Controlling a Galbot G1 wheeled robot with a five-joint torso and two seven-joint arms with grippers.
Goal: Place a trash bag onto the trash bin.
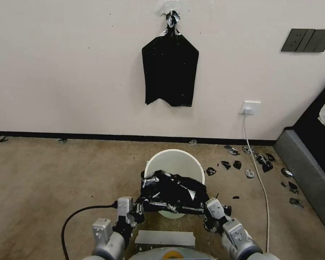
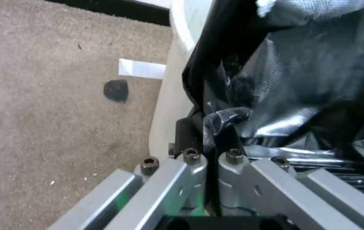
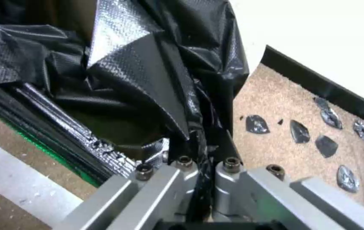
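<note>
The cream-white trash bin (image 1: 174,160) stands on the carpet in front of me, its side wall close in the left wrist view (image 2: 169,95). The crumpled glossy black trash bag (image 1: 173,191) is stretched between both grippers over the bin's near rim. My left gripper (image 1: 138,211) is shut on the bag's left edge (image 2: 216,127), beside the bin wall. My right gripper (image 1: 208,213) is shut on the bag's right edge (image 3: 203,140). The bag's folds (image 3: 148,73) hide most of the bin's near side.
A flat black bag (image 1: 170,70) hangs on the wall behind. Several small black plastic scraps (image 1: 258,160) lie on the carpet at the right, by a white cable (image 1: 258,169) from a wall socket. A grey sofa edge (image 1: 307,173) is at far right. Grey tape (image 1: 165,238) lies before the bin.
</note>
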